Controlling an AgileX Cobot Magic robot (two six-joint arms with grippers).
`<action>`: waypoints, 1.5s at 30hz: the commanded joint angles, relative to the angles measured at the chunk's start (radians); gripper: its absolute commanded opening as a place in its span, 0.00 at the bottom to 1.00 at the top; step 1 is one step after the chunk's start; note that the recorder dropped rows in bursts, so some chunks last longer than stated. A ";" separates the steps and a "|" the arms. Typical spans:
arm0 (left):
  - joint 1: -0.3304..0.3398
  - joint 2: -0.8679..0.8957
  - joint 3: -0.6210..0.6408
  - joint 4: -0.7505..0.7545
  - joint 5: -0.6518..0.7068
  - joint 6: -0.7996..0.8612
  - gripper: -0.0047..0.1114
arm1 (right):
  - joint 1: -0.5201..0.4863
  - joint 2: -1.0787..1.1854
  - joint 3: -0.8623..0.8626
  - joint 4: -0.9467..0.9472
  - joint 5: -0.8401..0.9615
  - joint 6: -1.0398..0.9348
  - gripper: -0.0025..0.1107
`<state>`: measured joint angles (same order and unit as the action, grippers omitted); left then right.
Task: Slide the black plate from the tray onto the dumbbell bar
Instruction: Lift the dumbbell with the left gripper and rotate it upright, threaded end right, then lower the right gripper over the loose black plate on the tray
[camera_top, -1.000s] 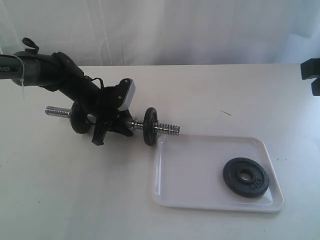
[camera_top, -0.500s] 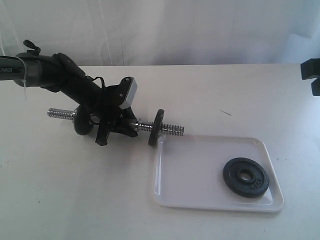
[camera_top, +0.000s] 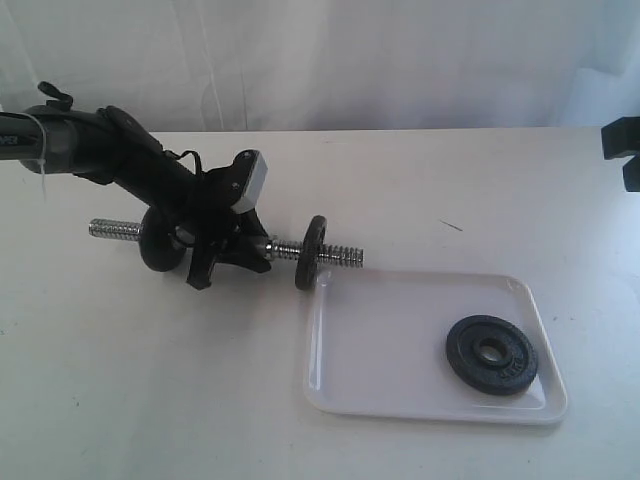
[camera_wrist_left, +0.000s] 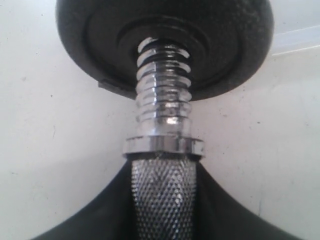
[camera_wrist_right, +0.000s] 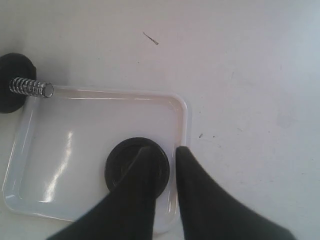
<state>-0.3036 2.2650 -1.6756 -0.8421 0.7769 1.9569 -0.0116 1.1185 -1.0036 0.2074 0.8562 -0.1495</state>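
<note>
The black plate (camera_top: 491, 354) lies flat in the right part of the white tray (camera_top: 380, 340). The chrome dumbbell bar (camera_top: 335, 254) is just left of the tray, its threaded end over the tray's far left corner. My left gripper (camera_top: 225, 250) is shut on the bar's knurled middle (camera_wrist_left: 164, 200). In the right wrist view my right gripper (camera_wrist_right: 166, 149) hovers high over the tray's rim (camera_wrist_right: 182, 115), narrowly open and holding nothing. One finger hides part of the black plate (camera_wrist_right: 117, 162).
Two other black discs sit on the bar, one left of my gripper (camera_top: 160, 240) and one near the tray (camera_top: 312, 253), also seen close up (camera_wrist_left: 225, 40). A black part of the right arm (camera_top: 622, 150) shows at the right edge. White table all round.
The left gripper nudged the bar right, then slightly back left. The disc near the tray turned a little. The black plate and tray have not moved.
</note>
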 joint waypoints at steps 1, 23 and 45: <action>0.023 0.027 0.023 -0.144 0.126 0.023 0.04 | -0.007 -0.001 -0.006 0.001 -0.001 -0.011 0.16; 0.144 0.027 0.023 -0.481 0.338 0.115 0.04 | -0.007 0.020 -0.006 0.003 0.009 -0.011 0.16; 0.144 0.027 0.023 -0.474 0.379 0.118 0.04 | 0.022 0.302 -0.004 0.259 0.030 -0.340 0.88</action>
<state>-0.1631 2.2940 -1.6618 -1.1603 1.0012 1.9569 -0.0060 1.3973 -1.0036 0.4662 0.8746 -0.4977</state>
